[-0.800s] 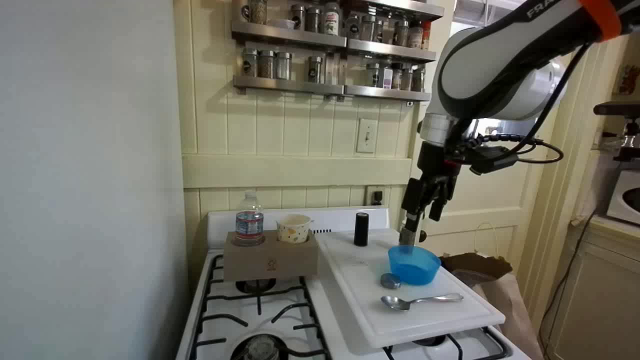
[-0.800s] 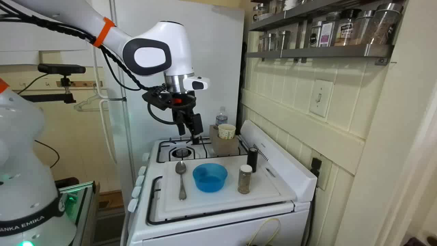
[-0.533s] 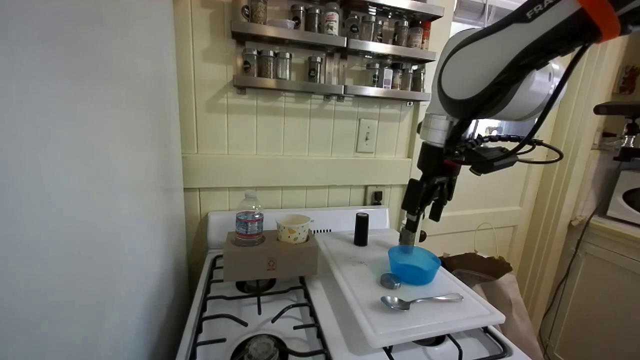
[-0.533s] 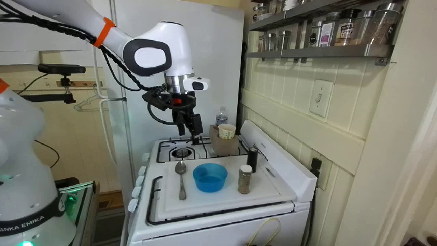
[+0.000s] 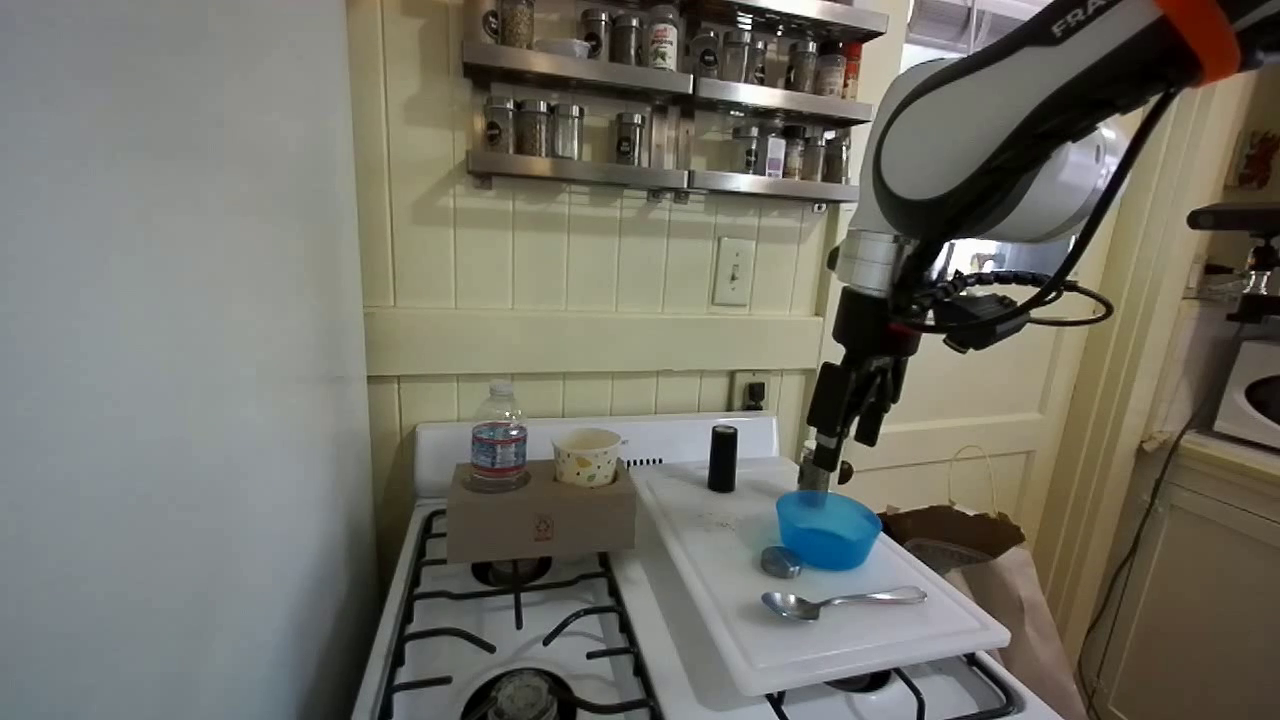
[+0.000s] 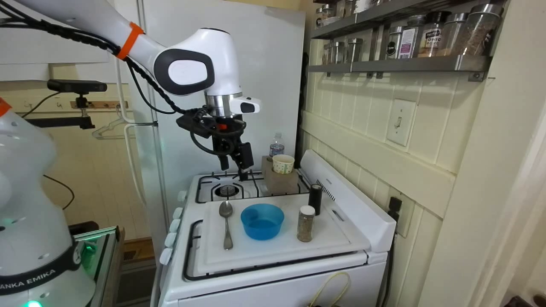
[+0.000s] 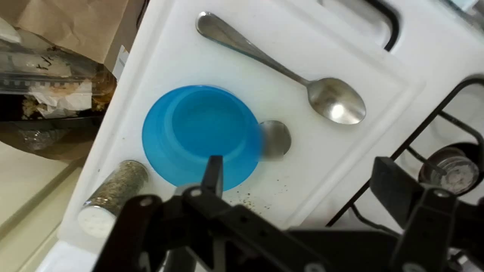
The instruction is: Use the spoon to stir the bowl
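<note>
Wrist view: tool (image 7: 298, 166) spread wide, grasping nothing; spoon (image 7: 280, 68) lies up-frame of it, long axis slanting nearer along than across tool's span; turn likely needed.

A pale yellow paneled wall (image 5: 600, 250) is rising in both exterior views, with metal shelves (image 5: 580, 171) of spice jars (image 5: 533, 128) running across it and a light switch (image 5: 734, 272) sitting below them. In an exterior view a white refrigerator (image 6: 273, 85) is standing at the back. In an exterior view a pale door (image 5: 1020, 380) is showing beside the wall, and a white microwave (image 5: 1245, 400) is resting on a counter (image 5: 1230, 460).
</note>
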Motion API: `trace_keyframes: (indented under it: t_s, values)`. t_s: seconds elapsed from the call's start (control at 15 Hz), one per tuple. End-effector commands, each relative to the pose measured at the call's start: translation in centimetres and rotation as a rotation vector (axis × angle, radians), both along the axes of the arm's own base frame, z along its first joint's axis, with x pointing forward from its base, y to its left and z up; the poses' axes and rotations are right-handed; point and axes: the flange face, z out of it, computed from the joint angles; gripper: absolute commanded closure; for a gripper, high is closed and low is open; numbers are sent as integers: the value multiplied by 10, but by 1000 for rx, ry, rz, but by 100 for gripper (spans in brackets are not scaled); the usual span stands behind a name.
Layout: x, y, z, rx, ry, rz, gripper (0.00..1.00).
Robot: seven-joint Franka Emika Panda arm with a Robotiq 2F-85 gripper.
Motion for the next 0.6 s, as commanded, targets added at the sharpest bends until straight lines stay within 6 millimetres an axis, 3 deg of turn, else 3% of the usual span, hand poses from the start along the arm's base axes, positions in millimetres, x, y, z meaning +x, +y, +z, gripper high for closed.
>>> trace_keyframes:
  t_s: [0.0, 0.2, 0.53]
  values:
    - [-16, 14, -14, 1, 62, 190, 0]
    - [-29, 15, -30, -42, 109, 343, 0]
    - [-34, 4, -51, -155, 136, 589, 0]
